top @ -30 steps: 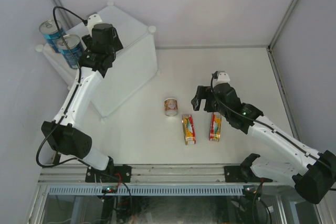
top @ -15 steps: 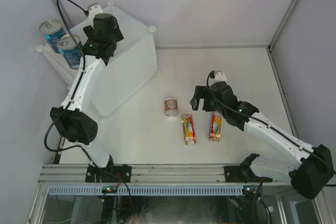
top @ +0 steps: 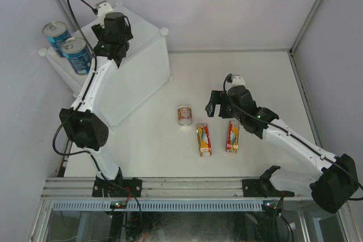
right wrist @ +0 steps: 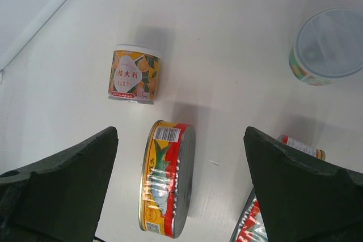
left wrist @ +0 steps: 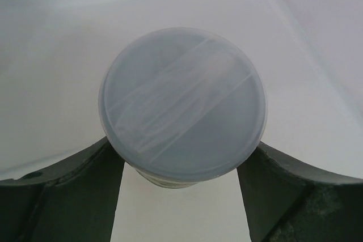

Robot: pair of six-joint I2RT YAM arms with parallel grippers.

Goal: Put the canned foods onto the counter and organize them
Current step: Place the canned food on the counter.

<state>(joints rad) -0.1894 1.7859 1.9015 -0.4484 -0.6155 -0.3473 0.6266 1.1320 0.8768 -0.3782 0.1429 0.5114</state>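
A: Nearest the bases, a flat tin (top: 203,139) and a second flat tin (top: 232,135) lie side by side on the table (top: 147,157), not touching and not yet on the counter.

B: And the right gripper (right wrist: 180,134) hangs just above them, jaws spread wide, nothing in them.

A: Just beyond, the orange-labelled can (top: 184,114) sits alone. The right wrist view also catches a green-labelled lidded can (right wrist: 328,43) on the table, off to one side.

B: At least four waiting, then. Now far left, the counter (top: 142,77).

A: That's the action! The left gripper (left wrist: 182,145) is over its top with a small lidded can (left wrist: 182,111) filling the gap, a finger (left wrist: 62,196) against each side. That reads as a grasp.

B: Is it down on the surface?

A: Can't tell. Left of the gripper, a tall blue can (top: 76,55) and a second tall blue can (top: 57,31) already stand close together at the counter's left edge.

B: So this looks like the placing step. How should it go?

A: Keep the can upright, lower it until the base sits flat, and only then let go. Open evenly and lift straight up, so neither finger drags the lid sideways.

B: And the spot?

A: Near the blue pair without touching them, well in from the edge, with room left for the rest.
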